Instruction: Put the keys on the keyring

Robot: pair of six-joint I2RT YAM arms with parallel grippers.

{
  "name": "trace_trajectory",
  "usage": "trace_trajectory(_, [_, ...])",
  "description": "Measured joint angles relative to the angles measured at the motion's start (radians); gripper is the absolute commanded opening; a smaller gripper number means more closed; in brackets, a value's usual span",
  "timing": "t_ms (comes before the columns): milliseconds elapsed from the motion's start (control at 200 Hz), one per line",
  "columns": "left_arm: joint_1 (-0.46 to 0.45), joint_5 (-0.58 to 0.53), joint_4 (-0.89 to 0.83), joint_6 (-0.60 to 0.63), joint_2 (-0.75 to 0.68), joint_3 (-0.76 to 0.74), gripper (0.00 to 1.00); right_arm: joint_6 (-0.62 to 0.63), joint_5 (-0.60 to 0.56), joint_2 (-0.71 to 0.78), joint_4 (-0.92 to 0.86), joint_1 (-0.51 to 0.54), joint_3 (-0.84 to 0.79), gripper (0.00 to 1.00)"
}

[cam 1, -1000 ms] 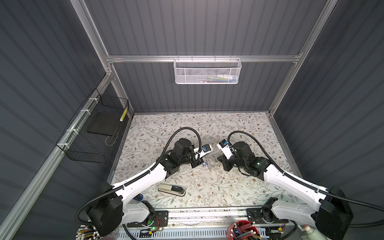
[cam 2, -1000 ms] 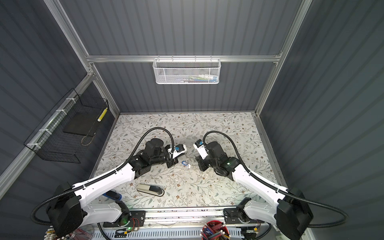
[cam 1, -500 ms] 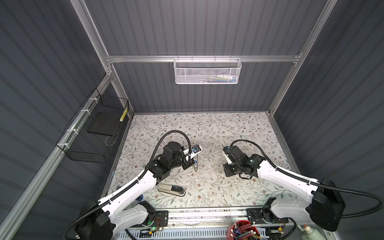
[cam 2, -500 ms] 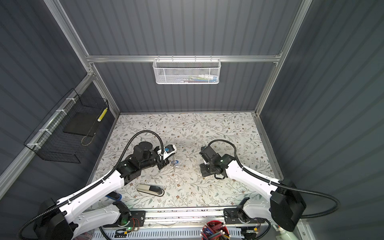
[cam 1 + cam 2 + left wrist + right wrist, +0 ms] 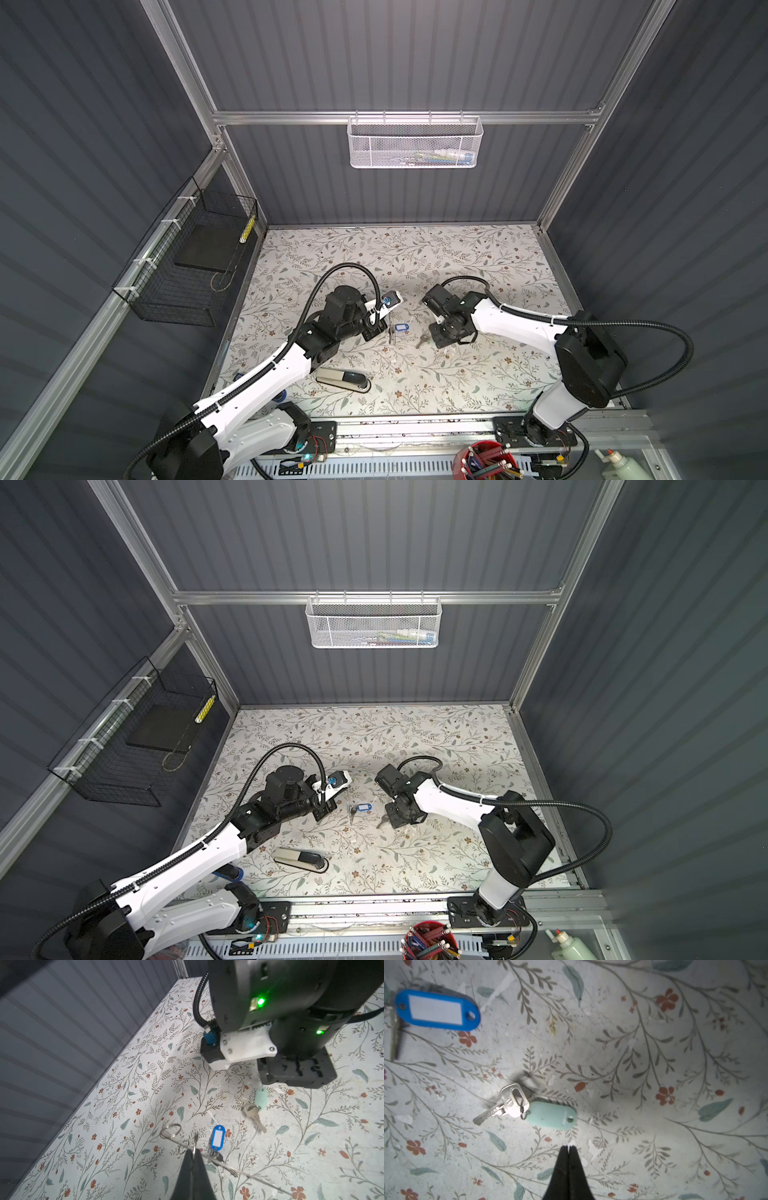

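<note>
Arms, met mid-frame a second ago, now parted: left hand (image 5: 194,1153) clamped on thin keyring (image 5: 239,1172), beside blue-tag key (image 5: 217,1138); right hand (image 5: 569,1148) lowered, fingers together, empty, just short of mint-tag key (image 5: 512,1103) flat on surface (image 5: 654,1043). Mint-tag key likely next pickup.

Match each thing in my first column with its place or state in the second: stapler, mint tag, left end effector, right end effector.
Column 1
1. stapler
2. mint tag
3. left end effector
4. right end effector

Column 2
A. shut, holding nothing
B. joined to a silver key
C. shut on the keyring
D. lying on the table, near its front edge

Pairs: 1-D, 2-B, 3-C, 4-A
</note>
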State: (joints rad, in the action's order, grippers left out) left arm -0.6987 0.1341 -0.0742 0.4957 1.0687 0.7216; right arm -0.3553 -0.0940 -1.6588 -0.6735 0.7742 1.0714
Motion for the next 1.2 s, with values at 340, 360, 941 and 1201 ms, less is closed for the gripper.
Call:
trace_trajectory(340, [0.002,-0.015,0.0,0.001,0.0,0.0,0.0,0.111,0.044,-0.111,0.053,0.0,0.084,0.15])
trace_trajectory(360, [0.005,-0.016,0.0,0.001,0.0,0.0,0.0,0.114,0.047,-0.108,0.063,0.0,0.077,0.18])
trace_trajectory(941, [0.04,-0.019,0.015,0.001,0.0,-0.002,0.0,0.151,0.177,-0.13,0.107,-0.014,0.083,0.28])
trace_trajectory(1201, [0.04,-0.018,0.015,0.001,0.0,-0.002,0.0,0.147,0.202,-0.177,0.045,-0.027,0.132,0.25])
